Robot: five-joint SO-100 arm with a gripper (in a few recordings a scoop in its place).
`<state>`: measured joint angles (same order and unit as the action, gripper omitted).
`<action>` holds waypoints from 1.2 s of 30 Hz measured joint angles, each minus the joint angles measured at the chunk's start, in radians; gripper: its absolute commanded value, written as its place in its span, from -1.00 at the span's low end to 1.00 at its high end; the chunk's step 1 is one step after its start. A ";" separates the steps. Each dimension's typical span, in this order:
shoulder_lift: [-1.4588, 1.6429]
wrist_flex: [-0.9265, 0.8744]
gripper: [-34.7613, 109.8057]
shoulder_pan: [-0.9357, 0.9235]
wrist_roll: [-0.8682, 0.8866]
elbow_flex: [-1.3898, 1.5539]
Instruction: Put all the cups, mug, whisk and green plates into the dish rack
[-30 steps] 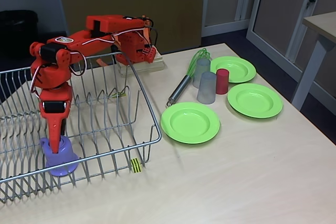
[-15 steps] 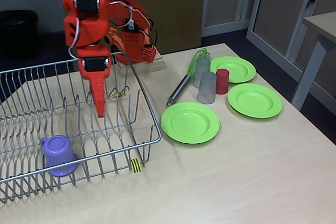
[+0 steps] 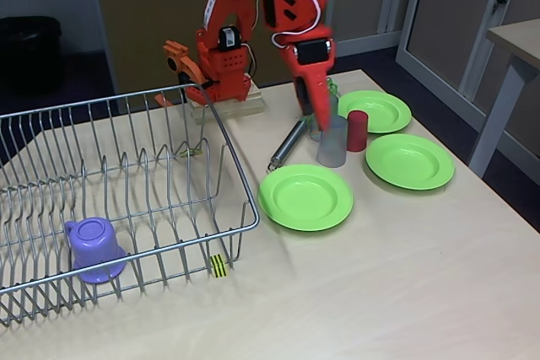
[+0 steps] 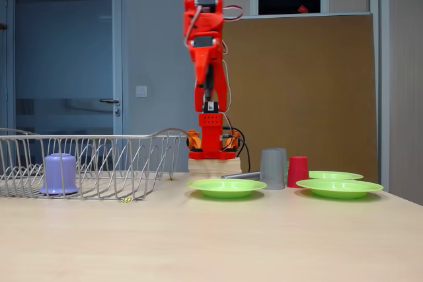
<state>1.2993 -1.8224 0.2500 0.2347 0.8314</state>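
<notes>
The purple mug (image 3: pixel 93 246) sits upside down inside the dish rack (image 3: pixel 240 179), at its near left end. The gripper (image 3: pixel 317 111) hangs point-down above the whisk (image 3: pixel 291 139) and the two grey cups (image 3: pixel 332 141), holding nothing; how far its jaws are parted, I cannot tell. The red cup (image 3: pixel 357 130) and three green plates (image 3: pixel 305 197) rest on the counter (image 3: pixel 380 284).
</notes>
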 measured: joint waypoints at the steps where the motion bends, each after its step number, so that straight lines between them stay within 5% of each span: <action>1: 0.015 -0.002 -0.04 0.048 0.060 0.025; 11: 0.250 0.158 0.01 0.380 0.676 0.482; 19: 0.347 0.348 0.05 0.522 0.974 0.776; 28: 0.345 0.535 0.10 0.598 1.232 0.893; 36: 0.345 0.680 0.08 0.592 1.267 0.996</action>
<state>1.6444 -1.1428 0.8422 1.5018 1.8270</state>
